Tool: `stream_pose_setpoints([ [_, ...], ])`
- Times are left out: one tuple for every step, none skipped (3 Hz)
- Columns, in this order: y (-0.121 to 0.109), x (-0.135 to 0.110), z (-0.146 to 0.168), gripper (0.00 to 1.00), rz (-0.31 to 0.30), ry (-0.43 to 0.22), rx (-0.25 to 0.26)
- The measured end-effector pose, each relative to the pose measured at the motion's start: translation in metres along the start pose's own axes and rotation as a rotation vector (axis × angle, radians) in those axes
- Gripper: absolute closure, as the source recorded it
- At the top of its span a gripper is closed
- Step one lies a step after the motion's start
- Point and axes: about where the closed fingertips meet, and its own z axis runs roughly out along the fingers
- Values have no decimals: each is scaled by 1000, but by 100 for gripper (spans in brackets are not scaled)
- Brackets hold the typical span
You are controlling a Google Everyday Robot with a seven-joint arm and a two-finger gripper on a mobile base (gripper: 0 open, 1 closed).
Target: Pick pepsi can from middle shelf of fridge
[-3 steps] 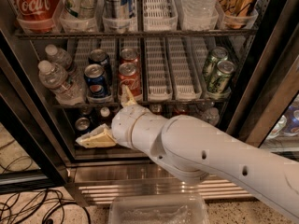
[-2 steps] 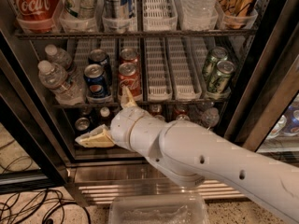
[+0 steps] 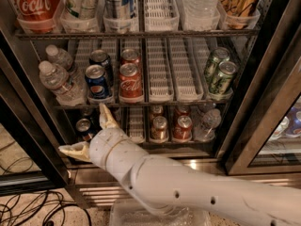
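Observation:
The pepsi can [image 3: 97,82] stands upright at the front of a lane on the middle shelf [image 3: 160,76] of the fridge [image 3: 263,102]. It has water bottles [image 3: 59,81] on its left and a red Coca-Cola can [image 3: 130,81] on its right. A dark can [image 3: 99,59] stands behind it. My gripper [image 3: 88,133] is open and empty, just below the pepsi can in front of the lower shelf. One finger [image 3: 106,117] points up toward the shelf edge and the other [image 3: 73,150] points left.
Green cans [image 3: 221,74] stand at the shelf's right end. The lower shelf holds several cans [image 3: 171,127] and a bottle [image 3: 207,124]. Cans and a bottle stand on the top shelf. The black door frame [image 3: 28,140] is at my left, with cables [image 3: 28,206] on the floor. A clear tray [image 3: 155,215] lies below my arm.
My gripper has shifted left and slightly down, still open. The cans and bottles have not moved.

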Motion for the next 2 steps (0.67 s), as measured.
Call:
stream_pose_setpoints([
  [9,-2,11,33,-42,-15,70],
  [-3,-2,17,37,-73,-12,177],
])
